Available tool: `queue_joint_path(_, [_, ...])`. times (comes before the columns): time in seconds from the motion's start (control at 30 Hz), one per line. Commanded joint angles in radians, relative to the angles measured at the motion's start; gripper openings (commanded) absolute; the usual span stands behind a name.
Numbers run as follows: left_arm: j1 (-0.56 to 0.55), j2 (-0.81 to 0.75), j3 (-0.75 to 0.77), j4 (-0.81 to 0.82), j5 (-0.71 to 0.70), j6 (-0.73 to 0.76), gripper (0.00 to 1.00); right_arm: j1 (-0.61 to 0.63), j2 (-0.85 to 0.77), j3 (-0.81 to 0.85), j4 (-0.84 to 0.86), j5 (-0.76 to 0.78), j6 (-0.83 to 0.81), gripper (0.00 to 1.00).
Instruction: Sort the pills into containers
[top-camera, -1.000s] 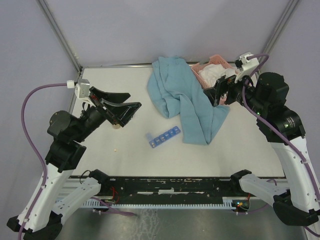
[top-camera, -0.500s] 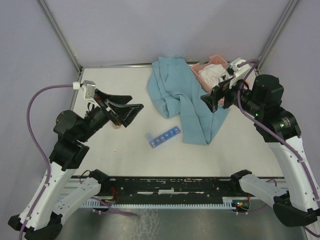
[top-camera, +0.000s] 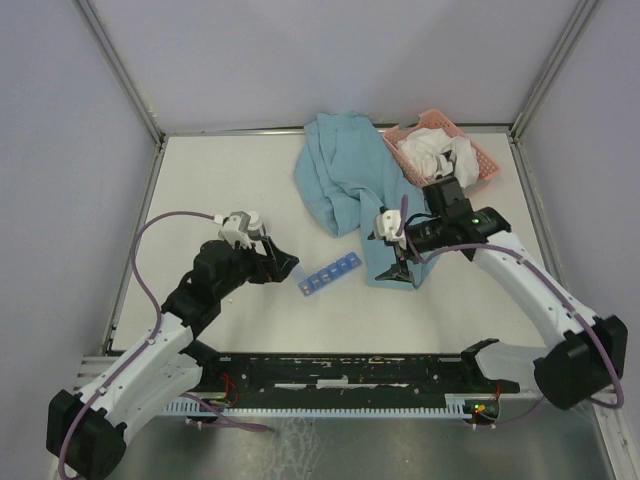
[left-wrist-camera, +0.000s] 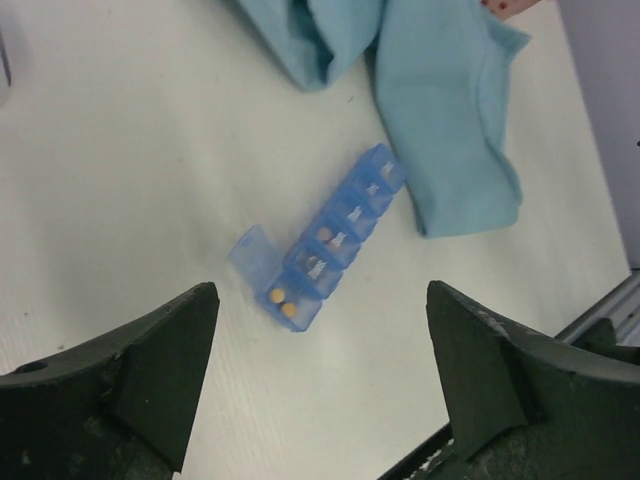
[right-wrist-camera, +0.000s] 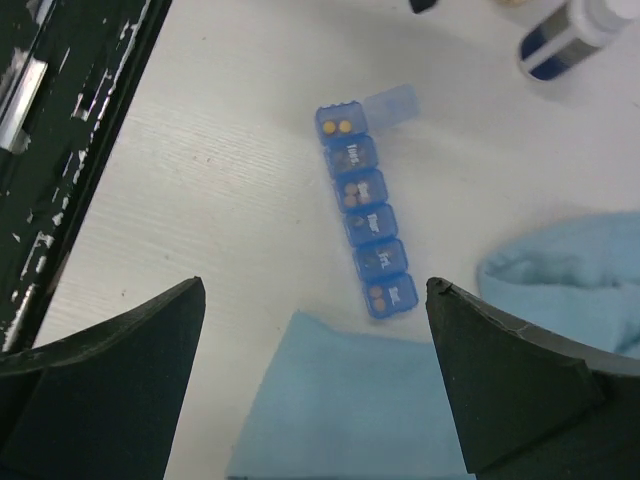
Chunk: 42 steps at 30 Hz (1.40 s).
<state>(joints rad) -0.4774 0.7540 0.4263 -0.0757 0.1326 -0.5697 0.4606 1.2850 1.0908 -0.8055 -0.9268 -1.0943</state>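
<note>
Both arms have swung down and inward. The left gripper (top-camera: 283, 266) and right gripper (top-camera: 398, 262) now flank the narrow translucent blue pill-organiser strip (top-camera: 330, 273) on the white desk (top-camera: 200, 180), both sets of jaws spread and empty. Two tiny tan pills (left-wrist-camera: 282, 302) lie in its lid-open end compartment; the opposite end lies near the crumpled light-blue cloth (top-camera: 350, 190).

bottle (right-wrist-camera: 566, 40) cut by top edge, organiser strip (right-wrist-camera: 366, 212) lettering unreadable

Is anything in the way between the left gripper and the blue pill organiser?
Nothing visible does. Only bare table lies between the open left gripper and the pill organiser; the blue cloth lies past its far end.
</note>
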Motion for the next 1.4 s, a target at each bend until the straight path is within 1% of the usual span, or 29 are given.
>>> queue_joint_path(0.0, [0.034, 0.080, -0.046, 0.213, -0.034, -0.068, 0.81, 0.108, 0.142, 0.014, -0.018, 0.093, -0.395, 0.99])
queue_joint_path(0.1, [0.069, 0.154, -0.064, 0.257, -0.001, -0.077, 0.69, 0.158, 0.224, 0.008, 0.056, 0.180, -0.445, 1.00])
queue_joint_path(0.13, [0.079, 0.170, -0.068, 0.265, 0.001, -0.080, 0.62, 0.171, 0.256, 0.017, 0.072, 0.202, -0.449, 1.00])
queue_joint_path(0.17, [0.088, 0.183, -0.071, 0.270, 0.001, -0.083, 0.60, 0.180, 0.288, 0.033, 0.083, 0.226, -0.450, 1.00])
queue_joint_path(0.3, [0.110, 0.207, -0.081, 0.261, -0.031, -0.080, 0.58, 0.202, 0.417, 0.093, 0.133, 0.278, -0.420, 0.97])
queue_joint_path(0.43, [0.129, 0.232, -0.093, 0.237, -0.070, -0.063, 0.55, 0.219, 0.514, 0.152, 0.141, 0.333, -0.402, 0.94])
queue_joint_path(0.53, [0.139, 0.278, -0.092, 0.252, -0.067, -0.055, 0.53, 0.223, 0.559, 0.183, 0.167, 0.356, -0.360, 0.92])
queue_joint_path(0.63, [0.143, 0.337, -0.082, 0.296, -0.035, -0.053, 0.47, 0.226, 0.598, 0.213, 0.168, 0.381, -0.330, 0.90])
queue_joint_path(0.87, [0.146, 0.494, -0.051, 0.373, 0.073, -0.045, 0.42, 0.233, 0.640, 0.230, 0.138, 0.400, -0.335, 0.83])
queue_joint_path(1.0, [0.146, 0.526, -0.060, 0.418, 0.117, -0.061, 0.41, 0.241, 0.654, 0.238, 0.128, 0.401, -0.332, 0.78])
queue_joint_path(1.2, [0.145, 0.569, -0.052, 0.454, 0.176, -0.076, 0.41, 0.250, 0.661, 0.235, 0.125, 0.399, -0.323, 0.72])
queue_joint_path(1.37, [0.145, 0.604, -0.044, 0.479, 0.222, -0.080, 0.39, 0.254, 0.670, 0.234, 0.138, 0.405, -0.299, 0.64])
